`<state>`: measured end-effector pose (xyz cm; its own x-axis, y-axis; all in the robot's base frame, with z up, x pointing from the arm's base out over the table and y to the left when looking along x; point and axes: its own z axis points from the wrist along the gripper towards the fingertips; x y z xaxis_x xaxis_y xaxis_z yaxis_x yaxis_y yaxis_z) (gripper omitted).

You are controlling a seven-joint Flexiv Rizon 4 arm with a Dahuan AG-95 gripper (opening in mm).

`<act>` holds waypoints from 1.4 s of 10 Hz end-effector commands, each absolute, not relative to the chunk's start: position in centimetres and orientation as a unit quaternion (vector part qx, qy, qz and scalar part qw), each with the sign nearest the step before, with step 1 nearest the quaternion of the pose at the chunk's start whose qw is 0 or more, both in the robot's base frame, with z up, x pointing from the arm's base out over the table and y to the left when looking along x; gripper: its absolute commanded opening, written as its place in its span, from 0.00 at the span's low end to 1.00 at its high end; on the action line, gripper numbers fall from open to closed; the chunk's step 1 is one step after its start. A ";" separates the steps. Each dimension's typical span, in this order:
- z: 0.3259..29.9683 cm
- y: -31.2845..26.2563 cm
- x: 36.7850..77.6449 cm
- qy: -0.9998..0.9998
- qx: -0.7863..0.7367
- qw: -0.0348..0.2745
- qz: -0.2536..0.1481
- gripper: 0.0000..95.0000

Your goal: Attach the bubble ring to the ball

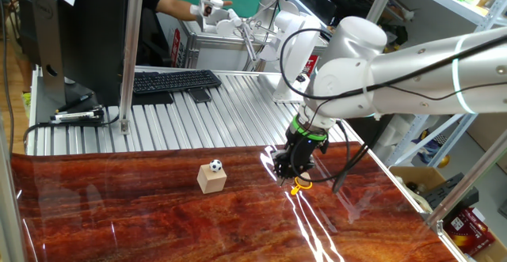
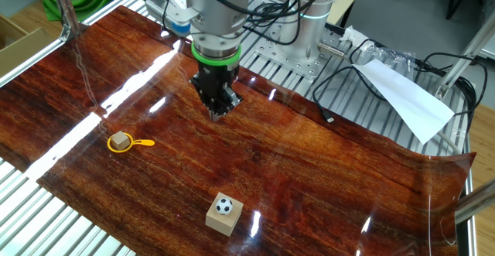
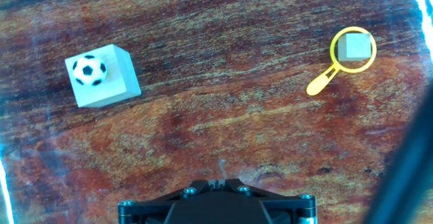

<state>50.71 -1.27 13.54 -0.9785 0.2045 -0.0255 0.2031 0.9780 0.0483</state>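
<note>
The ball point(image 3: 89, 70), black and white, rests on top of a tan wooden cube point(image 3: 116, 87) at the left of the hand view, also seen as the ball point(image 1: 216, 165) point(image 2: 223, 206). The yellow bubble ring point(image 3: 316, 84) lies flat on the wood-grain sheet at the upper right, its loop around a small tan cube point(image 3: 356, 47). From the sides the bubble ring point(image 1: 299, 187) point(image 2: 144, 142) sits well apart from the ball. My gripper point(image 2: 217, 113) point(image 1: 287, 172) point(image 3: 216, 181) hangs above the sheet between them, shut, with nothing in it.
The wood-grain sheet point(image 2: 309, 171) covers a slatted metal table. A keyboard point(image 1: 170, 81) and an upright post point(image 1: 129, 56) stand at the back. White paper point(image 2: 410, 101) and cables point(image 2: 340, 86) lie beside the arm's base. A person's gloved hand point(image 1: 198, 10) is behind the table.
</note>
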 end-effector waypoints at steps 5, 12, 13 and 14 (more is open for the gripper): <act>11.5 -2.8 52.6 0.989 0.147 0.013 0.019 0.00; 10.2 -4.7 55.6 0.972 0.235 0.014 0.009 0.00; 9.8 -5.3 56.1 0.970 0.243 0.014 0.009 0.00; 9.6 -5.8 56.4 0.969 0.246 0.014 0.008 0.00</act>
<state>56.46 -5.99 9.58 -0.8781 0.4777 -0.0258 0.4773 0.8785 0.0211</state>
